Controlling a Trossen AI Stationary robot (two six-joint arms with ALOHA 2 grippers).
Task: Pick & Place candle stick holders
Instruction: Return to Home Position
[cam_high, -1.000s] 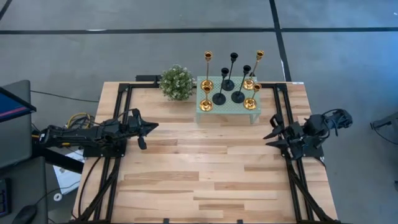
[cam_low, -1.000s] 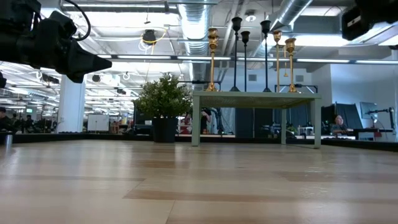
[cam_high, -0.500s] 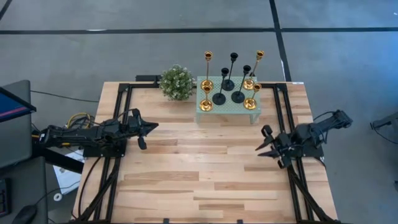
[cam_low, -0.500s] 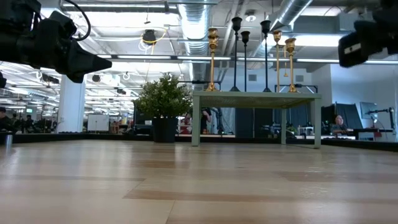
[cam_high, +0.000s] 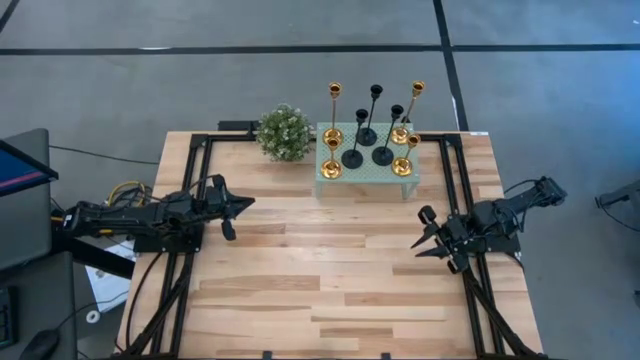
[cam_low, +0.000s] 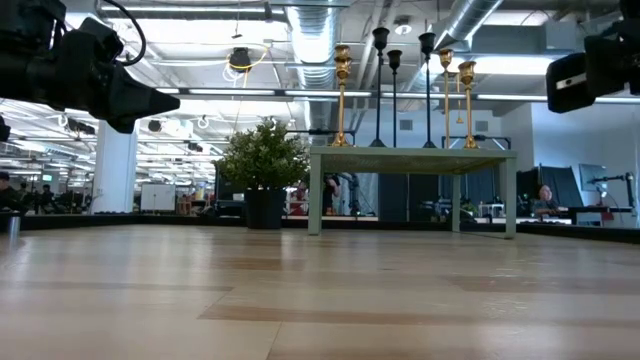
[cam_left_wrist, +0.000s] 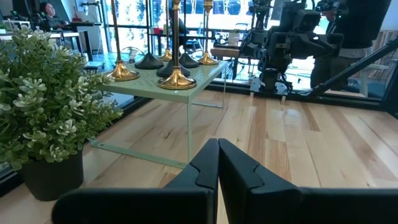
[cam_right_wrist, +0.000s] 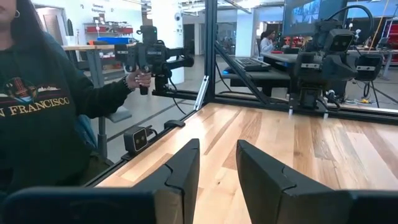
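Observation:
Several candle stick holders stand upright by their round bases on a mint green perforated stand at the far middle of the table. Some are gold and some are black. They also show in the low view and in the left wrist view. My left gripper hovers shut and empty over the table's left side, pointing right; its wrist view shows the fingers together. My right gripper hovers open and empty at the right, nearer than the stand; its wrist view shows the gap.
A round green bushy plant in a dark pot stands just left of the stand. Bare wooden table lies between the two grippers. A person in a dark sweatshirt stands beyond the table's near edge, holding a hand-held device.
My right gripper has gone down and toward the table's near edge and a little left, away from the right edge, turning slightly as the arm stretched out. Most of the move came in the first half second. The holders and my left arm have kept still.

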